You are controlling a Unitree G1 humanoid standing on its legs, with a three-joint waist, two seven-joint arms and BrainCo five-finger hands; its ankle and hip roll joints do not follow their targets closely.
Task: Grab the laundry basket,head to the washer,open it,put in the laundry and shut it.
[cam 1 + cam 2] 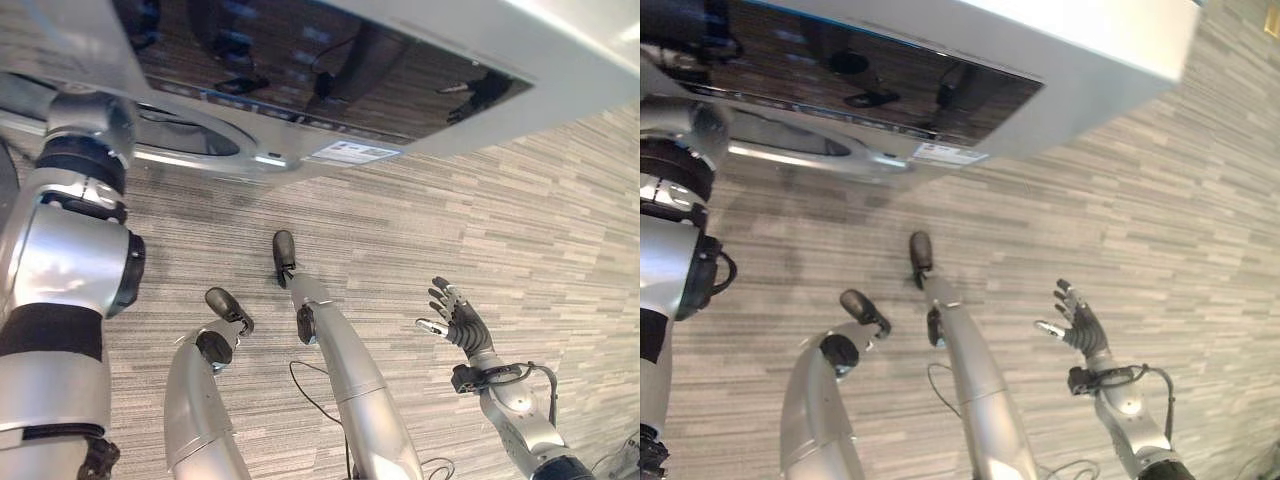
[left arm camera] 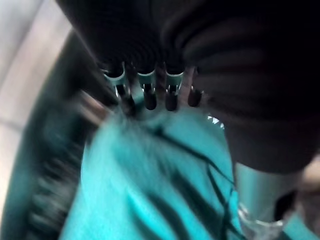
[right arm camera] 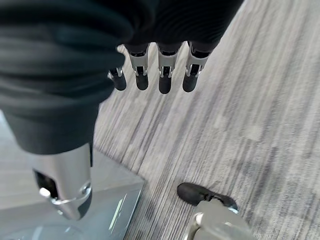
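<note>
Left hand (image 2: 150,95) on blurred teal laundry (image 2: 150,185) (grip unclear)

A white label (image 1: 352,152) is stuck on the front of the washer (image 1: 420,90), just below its dark glossy panel; its print is too small to read. A row of markings runs along the panel's lower edge, also illegible. No other writing can be read.

Silver-grey left arm (image 1: 60,270) with black bands, right hand (image 1: 458,318) of silver fingers with dark tips, dark ribbed wrist cover (image 3: 55,75)
</note>
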